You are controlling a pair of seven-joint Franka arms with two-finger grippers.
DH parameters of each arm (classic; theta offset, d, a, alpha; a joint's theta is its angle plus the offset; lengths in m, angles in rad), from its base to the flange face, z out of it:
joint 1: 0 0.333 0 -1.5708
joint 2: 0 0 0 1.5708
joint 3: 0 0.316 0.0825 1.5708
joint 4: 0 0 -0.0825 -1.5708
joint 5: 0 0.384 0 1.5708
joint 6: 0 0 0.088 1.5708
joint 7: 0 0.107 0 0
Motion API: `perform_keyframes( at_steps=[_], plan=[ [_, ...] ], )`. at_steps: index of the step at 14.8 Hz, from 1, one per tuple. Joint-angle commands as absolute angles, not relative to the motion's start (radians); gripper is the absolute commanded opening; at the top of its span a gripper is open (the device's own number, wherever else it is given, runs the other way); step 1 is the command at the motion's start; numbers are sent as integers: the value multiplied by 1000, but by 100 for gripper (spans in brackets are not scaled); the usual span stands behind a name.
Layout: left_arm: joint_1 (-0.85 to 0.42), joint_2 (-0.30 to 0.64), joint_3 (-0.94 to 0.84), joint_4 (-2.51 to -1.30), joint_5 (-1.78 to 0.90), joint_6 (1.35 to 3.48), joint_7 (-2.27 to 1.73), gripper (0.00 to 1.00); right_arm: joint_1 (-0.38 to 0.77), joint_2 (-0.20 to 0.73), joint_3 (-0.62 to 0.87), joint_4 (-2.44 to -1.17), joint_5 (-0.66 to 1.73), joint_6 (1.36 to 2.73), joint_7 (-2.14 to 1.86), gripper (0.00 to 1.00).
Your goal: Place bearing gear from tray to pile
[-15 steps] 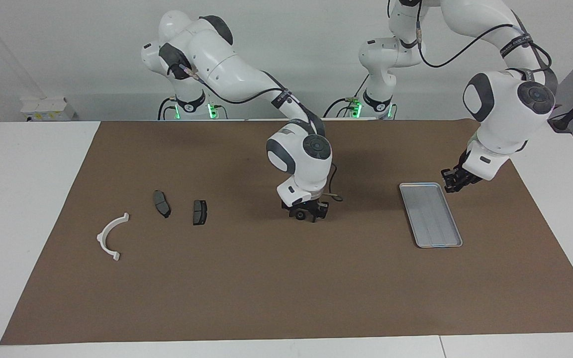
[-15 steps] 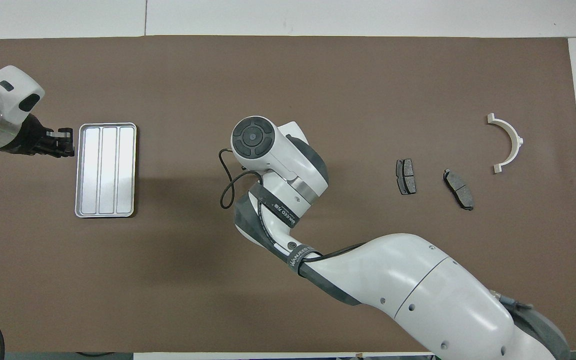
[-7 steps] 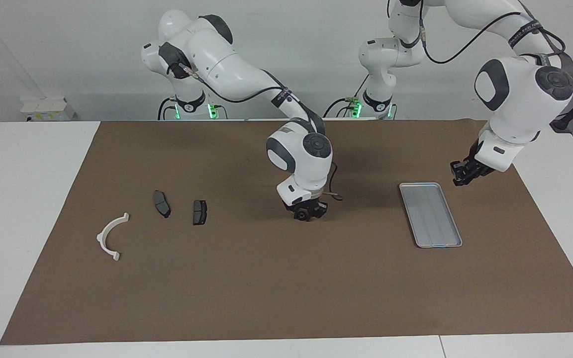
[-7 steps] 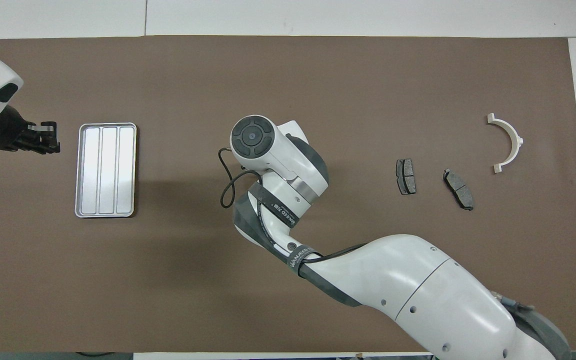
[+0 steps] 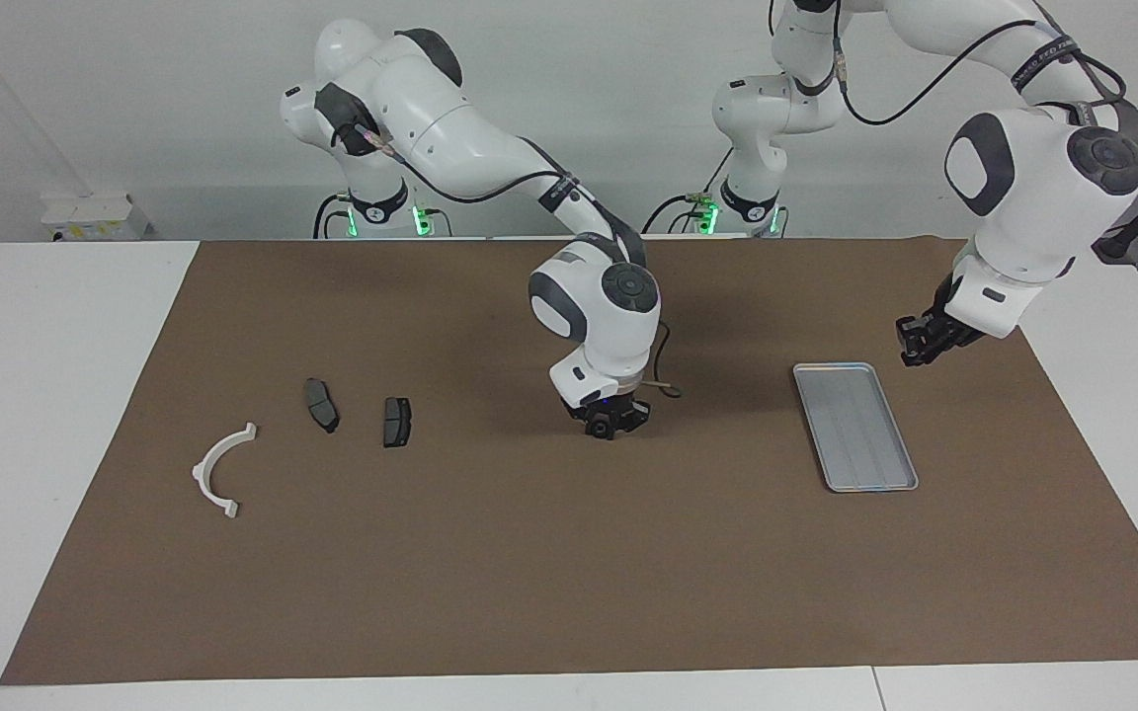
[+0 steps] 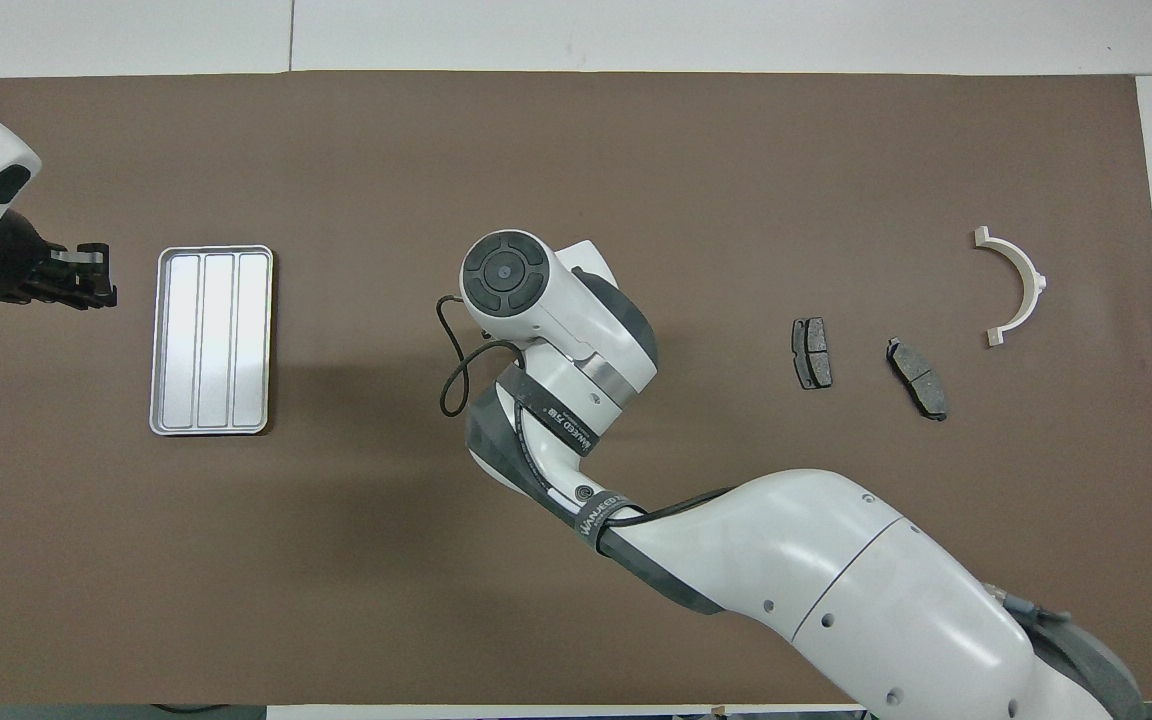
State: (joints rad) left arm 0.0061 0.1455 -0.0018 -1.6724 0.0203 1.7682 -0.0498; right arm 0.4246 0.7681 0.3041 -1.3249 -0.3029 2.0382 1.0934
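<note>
Silver-grey ribbed metal tray (image 5: 855, 425) lies empty. The right hand (image 5: 611, 425), low at mid-tabletop, seems clamped on a small dark round gear (image 5: 596, 427). The pair of dark brake pads (image 5: 396, 422) is not yet reached. The left hand (image 5: 917, 346) waits closed on something small beside the tray.

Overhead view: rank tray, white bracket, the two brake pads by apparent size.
1. tray, by far the largest.
2. white bracket.
3. The two brake pads, and: they look about the same, so no ranking between them.
</note>
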Motion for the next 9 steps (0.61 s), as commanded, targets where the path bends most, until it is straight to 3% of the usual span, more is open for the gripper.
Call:
perform_keyframes(
  at_steps=[1, 9],
  plan=[
    [12, 115, -5, -1667, 14, 1732, -60, 0, 387, 744, 308, -1341, -327, 1991, 1095, 0],
    [11, 103, -6, -1672, 11, 1735, -60, 0, 259, 637, 310, -1359, -316, 1940, 892, 0]
  ],
)
